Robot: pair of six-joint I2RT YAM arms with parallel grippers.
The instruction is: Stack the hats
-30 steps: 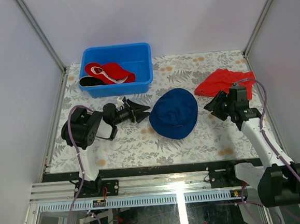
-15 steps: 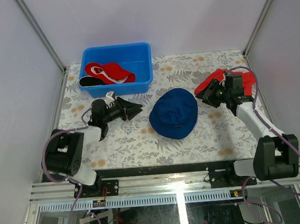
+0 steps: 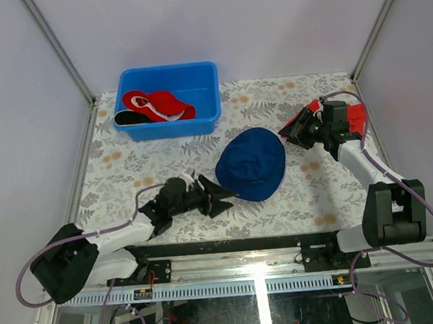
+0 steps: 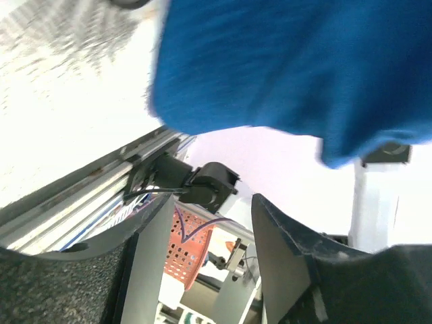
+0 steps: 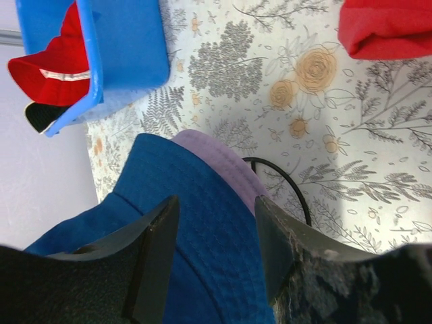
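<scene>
Easing one finger under the brim of the soft navy blue bucket hat (image 3: 252, 163), just ahead of the open, empty left claw (image 3: 227, 201), should avoid dragging the lavender fabric hat (image 5: 223, 162) beneath. The right claw (image 3: 288, 134) gapes empty beside it.

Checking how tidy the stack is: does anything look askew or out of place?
The blue hat sits askew: in the right wrist view the lavender hat pokes out from under one side. A red hat lies in the bin, not yet stacked.
</scene>
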